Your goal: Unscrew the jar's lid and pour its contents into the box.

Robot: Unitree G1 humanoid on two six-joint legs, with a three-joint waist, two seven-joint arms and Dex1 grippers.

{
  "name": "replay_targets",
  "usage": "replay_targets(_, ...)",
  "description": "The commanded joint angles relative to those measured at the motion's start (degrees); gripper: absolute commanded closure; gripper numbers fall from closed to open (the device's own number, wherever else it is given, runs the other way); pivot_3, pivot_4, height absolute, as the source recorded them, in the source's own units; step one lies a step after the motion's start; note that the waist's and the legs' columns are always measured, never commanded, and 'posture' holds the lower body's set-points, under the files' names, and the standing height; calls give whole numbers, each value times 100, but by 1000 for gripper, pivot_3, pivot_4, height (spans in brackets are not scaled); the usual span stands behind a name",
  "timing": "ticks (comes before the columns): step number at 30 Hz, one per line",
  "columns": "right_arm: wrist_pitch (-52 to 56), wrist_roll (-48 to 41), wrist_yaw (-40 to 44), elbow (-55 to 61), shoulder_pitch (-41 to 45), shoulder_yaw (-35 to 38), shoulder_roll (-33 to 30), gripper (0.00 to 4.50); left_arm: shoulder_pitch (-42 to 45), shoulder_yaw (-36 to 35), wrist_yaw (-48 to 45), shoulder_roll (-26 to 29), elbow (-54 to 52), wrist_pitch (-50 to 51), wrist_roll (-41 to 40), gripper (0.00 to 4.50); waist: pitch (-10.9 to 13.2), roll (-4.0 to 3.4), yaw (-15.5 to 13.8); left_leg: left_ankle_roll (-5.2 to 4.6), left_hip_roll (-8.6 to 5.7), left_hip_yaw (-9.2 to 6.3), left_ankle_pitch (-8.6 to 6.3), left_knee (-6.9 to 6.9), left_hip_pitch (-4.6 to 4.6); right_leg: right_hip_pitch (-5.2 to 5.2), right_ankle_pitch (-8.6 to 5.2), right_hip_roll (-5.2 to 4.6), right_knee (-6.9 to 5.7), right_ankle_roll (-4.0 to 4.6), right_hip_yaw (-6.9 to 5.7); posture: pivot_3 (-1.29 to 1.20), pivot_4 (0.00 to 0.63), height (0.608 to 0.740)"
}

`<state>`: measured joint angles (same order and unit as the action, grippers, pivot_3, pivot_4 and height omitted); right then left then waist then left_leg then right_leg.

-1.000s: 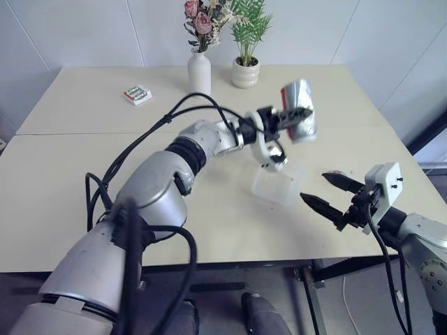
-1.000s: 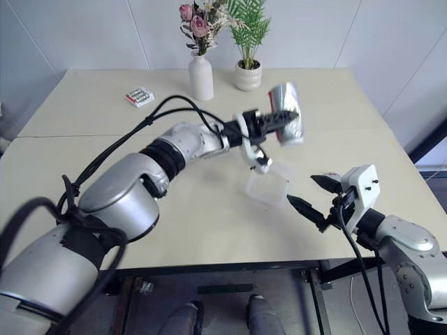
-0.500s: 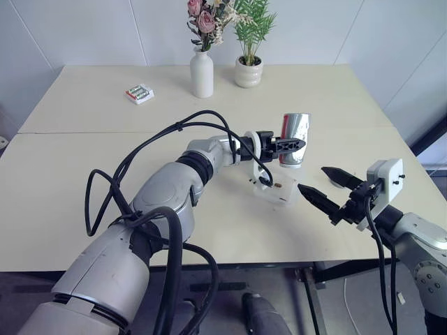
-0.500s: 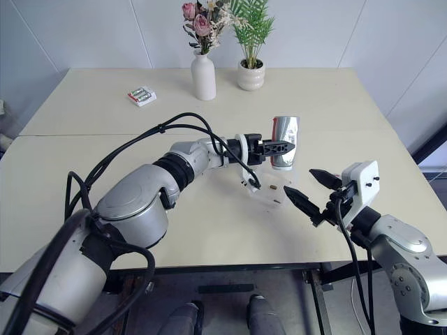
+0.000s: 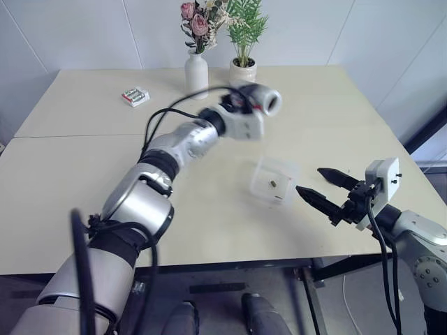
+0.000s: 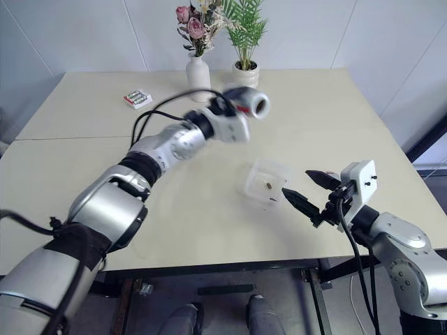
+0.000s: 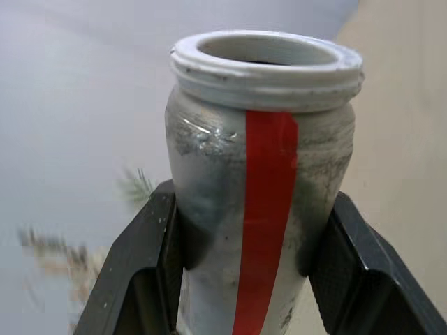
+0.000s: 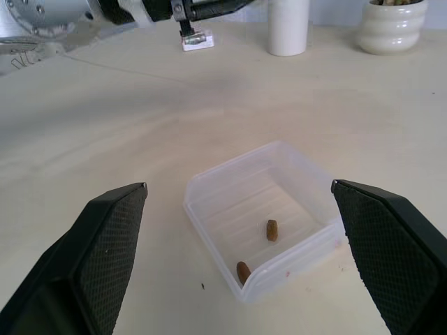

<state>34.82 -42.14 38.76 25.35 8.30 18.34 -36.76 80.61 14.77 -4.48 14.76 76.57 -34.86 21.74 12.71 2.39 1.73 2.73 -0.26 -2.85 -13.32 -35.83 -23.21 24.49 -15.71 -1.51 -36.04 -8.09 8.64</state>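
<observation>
Right wrist view: two brown pieces in box | left gripper clamps uncapped jar, holds it up well apart from box | right gripper jaws spread, empty.

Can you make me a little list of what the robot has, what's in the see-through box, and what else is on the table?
left gripper: shut on the jar, lifted off the table
jar: no lid, mouth open
right gripper: open, holding nothing, beside the box
box: on the table, two small brown pieces inside
back of table: white vase with flowers, potted plant, battery pack
</observation>
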Motion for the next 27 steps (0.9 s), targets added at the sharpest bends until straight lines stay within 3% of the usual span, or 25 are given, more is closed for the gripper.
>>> replay_targets(1,-355,81,378,-13,281,-130,-128,39,-345,-1486,-1734,203,-434,1117,-1841,2522,-1,-2,11,-4,0,-1,-2,-14,-6,0,2,0,-3,-4,0,0,150,740)
replay_targets(4,-557,181,678,-113,509,-293,-216,39,-845,-2289,-2106,428,-942,2158,-2672,2522,-1,-3,51,-10,0,0,-6,-30,-5,-4,12,0,-9,-10,4,0,150,740)
replay_targets(7,-665,270,841,-148,704,-424,-264,39,-1339,-2532,-2103,572,-1615,2753,-2924,2522,-2,-3,69,-10,2,-9,-5,-38,-3,-3,12,0,-27,-10,2,0,150,740)
replay_targets(15,-613,165,1451,37,1720,-1348,-153,39,-3954,-3131,-1399,1106,-4864,4731,-3306,2522,-10,0,189,0,12,-31,0,-63,2,3,12,2,-82,0,-9,0,150,740)
replay_targets(19,-639,179,1566,-52,1934,-1635,16,39,-4783,-3409,-954,1218,-5744,4605,-3188,2522,-13,4,173,4,12,-36,9,-72,12,-7,22,3,-90,15,-15,0,150,740)
replay_targets(27,-803,373,1923,-290,1994,-1902,63,39,-5267,-3709,-753,1178,-5968,4347,-3333,2522,-14,5,153,4,10,-39,35,-78,14,-25,43,3,-62,21,-25,0,150,740)
